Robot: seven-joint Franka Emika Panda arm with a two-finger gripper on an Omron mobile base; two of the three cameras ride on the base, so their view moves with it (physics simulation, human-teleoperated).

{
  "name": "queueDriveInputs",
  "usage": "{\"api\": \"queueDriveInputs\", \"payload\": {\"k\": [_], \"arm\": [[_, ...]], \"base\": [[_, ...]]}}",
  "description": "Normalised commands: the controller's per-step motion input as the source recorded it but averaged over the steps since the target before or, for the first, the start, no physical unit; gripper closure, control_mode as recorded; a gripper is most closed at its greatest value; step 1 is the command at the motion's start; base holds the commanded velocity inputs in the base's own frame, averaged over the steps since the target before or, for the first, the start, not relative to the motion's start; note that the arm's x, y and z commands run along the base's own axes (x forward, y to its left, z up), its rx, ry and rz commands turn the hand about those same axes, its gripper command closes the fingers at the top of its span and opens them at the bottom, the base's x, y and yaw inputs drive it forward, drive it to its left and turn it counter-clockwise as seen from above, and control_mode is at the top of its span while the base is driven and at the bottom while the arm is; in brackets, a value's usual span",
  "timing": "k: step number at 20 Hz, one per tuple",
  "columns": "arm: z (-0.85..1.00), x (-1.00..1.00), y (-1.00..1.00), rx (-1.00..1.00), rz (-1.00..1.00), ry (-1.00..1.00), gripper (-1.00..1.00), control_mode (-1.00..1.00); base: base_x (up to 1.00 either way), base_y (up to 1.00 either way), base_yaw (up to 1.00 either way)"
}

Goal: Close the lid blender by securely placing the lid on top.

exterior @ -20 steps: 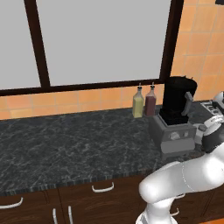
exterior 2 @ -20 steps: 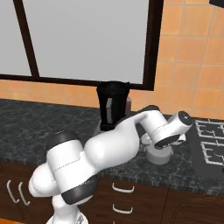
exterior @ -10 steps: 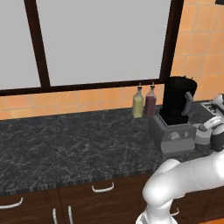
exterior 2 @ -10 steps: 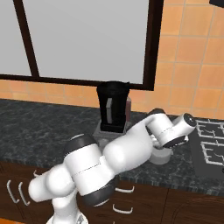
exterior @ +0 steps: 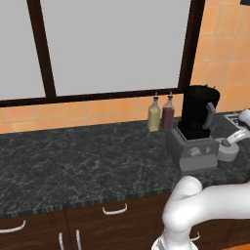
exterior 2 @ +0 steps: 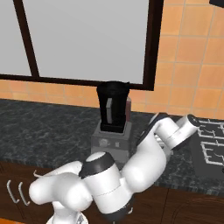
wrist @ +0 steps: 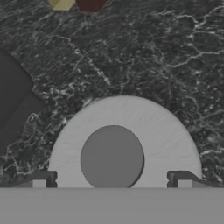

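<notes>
The blender [exterior: 195, 128] stands on the dark counter, a black jar [exterior 2: 113, 107] with no cover on a grey boxy base [exterior 2: 111, 138]. The lid [exterior: 227, 150], a round grey disc with a raised centre knob [wrist: 112, 158], lies flat on the counter just right of that base. My gripper [wrist: 111, 181] hangs right above the lid [wrist: 124, 148], open, with one fingertip [wrist: 39, 180] at each side of the disc and nothing held. In the left base view the gripper [exterior: 235, 137] sits at the lid's upper right edge.
Two small bottles [exterior: 161, 113], one yellow and one dark red, stand against the tiled wall left of the blender. A stove top [exterior 2: 211, 151] lies to the right of the lid. A window spans the wall behind. Drawers with handles run below the counter.
The arm's elbow has swung lower and toward the front. The hand has edged slightly right above the lid. The jaws have stayed open.
</notes>
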Motion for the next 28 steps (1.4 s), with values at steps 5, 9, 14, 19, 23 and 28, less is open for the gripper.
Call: {"api": "queueDriveInputs", "payload": {"k": [5, 9, 14, 19, 23, 28], "arm": [[-0.18, 0.00, 0.16, -0.02, 0.00, 0.00, -1.00, -1.00], [-0.14, 0.00, 0.21, -0.03, 0.00, 0.00, -1.00, -1.00], [-0.17, 0.00, 0.22, -0.03, 0.00, 0.00, -1.00, -1.00], [-0.25, 0.00, 0.33, -0.06, -0.02, 0.00, -1.00, -1.00], [-0.31, 0.02, 0.36, -0.07, -0.03, 0.00, -1.00, -1.00], [-0.39, 0.06, 0.32, -0.08, -0.04, 0.00, 1.00, -1.00]], "base": [[0.00, 0.00, 0.00], [0.00, 0.00, 0.00], [0.00, 0.00, 0.00], [0.00, 0.00, 0.00], [0.00, 0.00, 0.00], [0.00, 0.00, 0.00]]}}
